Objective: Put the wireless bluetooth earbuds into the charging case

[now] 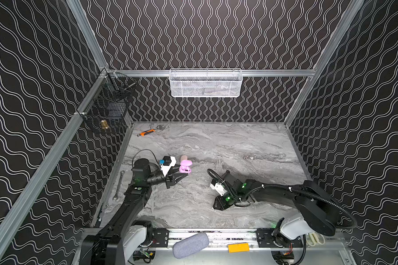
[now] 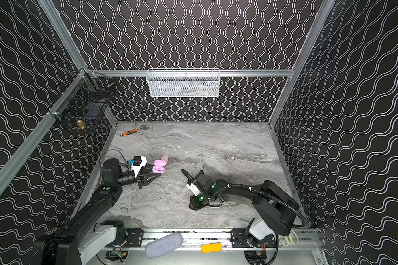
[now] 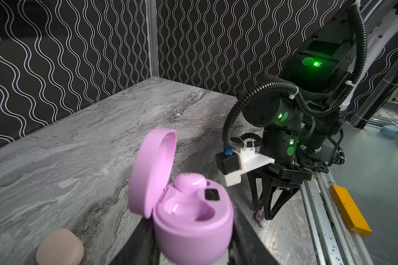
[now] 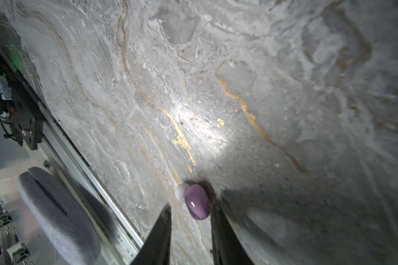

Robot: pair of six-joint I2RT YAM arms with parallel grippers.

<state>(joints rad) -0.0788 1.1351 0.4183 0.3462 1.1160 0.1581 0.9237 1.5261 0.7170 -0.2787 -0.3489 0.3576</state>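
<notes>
My left gripper (image 3: 192,241) is shut on the pink charging case (image 3: 193,224), whose lid stands open; both top views show it at middle left (image 1: 185,166) (image 2: 159,166). One lilac earbud (image 3: 190,182) sits in the case's far slot, and the near slot is empty. A second lilac earbud (image 4: 197,204) lies on the marble table (image 4: 239,91) near the front edge. My right gripper (image 4: 190,206) points down over it, open. One of its fingers touches the bud and the other stands a gap away. In the left wrist view the bud (image 3: 260,215) shows at that gripper's (image 3: 263,214) tips.
A closed beige case (image 1: 183,158) lies just behind the pink one. An orange-handled tool (image 1: 146,132) sits at the back left and a wrench (image 1: 118,185) along the left edge. A grey pouch (image 1: 190,244) and a yellow block (image 1: 238,247) rest on the front rail.
</notes>
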